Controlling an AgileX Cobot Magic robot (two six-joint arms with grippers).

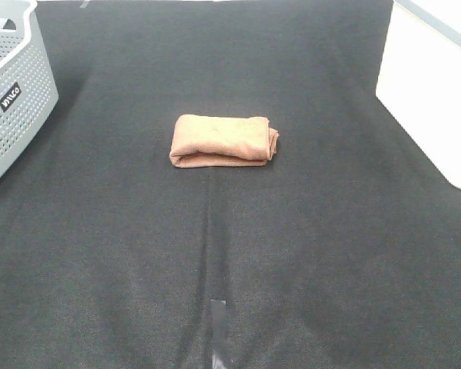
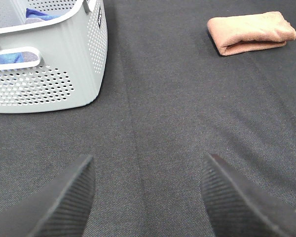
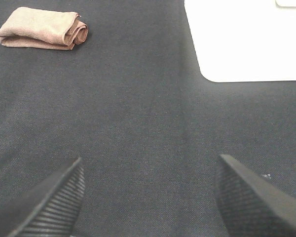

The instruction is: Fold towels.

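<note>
My folded towel [image 1: 223, 140] lies on the counter [image 1: 292, 254]; both my pincers [image 2: 148, 192] [image 3: 150, 195] hang spread, empty, tips cropped.

Wide bare cloth [image 1: 292, 269] all round folded towel [image 1: 223, 140]; open approach from front and both sides; grey basket [image 1: 15, 100] blocking far left, white block [image 1: 434, 92] blocking far right
</note>
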